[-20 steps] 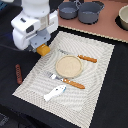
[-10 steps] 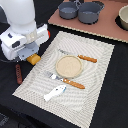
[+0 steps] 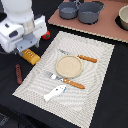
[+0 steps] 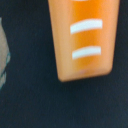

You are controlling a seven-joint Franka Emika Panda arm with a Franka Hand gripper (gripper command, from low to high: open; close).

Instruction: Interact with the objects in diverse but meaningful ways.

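Toy foods are lying scattered around a striped placemat (image 3: 87,60) on the dark worktop (image 3: 107,107). Yellow-orange ridged bread block (image 3: 31,56) is sitting just off the mat's edge on the exterior view's left, directly under the white robot arm (image 3: 20,27); the wrist view is showing it close up as an orange block w/ two pale grooves (image 4: 85,37), resting on the dark surface. Red tomato (image 3: 46,35) is peeking out from behind the arm, beside the mat's far corner, mostly visible. Thin dark-brown sausage (image 3: 18,73) is lying on the bare worktop, near the bread but apart from it, further toward the exterior view's left. White fish (image 3: 54,92) is resting on the mat near its front edge.

Pincer is hanging somewhere above the bread, but the arm's body is covering part of it in the exterior view and no fingers are appearing in the wrist view; it is spread wide open.

At mat centre a round tan plate (image 3: 68,66) is sitting between two orange-handled utensils: a knife (image 3: 79,56) on the far side, a fork (image 3: 66,80) on the near side. Beyond the mat, two grey pots (image 3: 80,11) are standing on a brownish board (image 3: 102,27) at the back; a bowl (image 3: 123,16) is partly showing at the exterior view's right edge.
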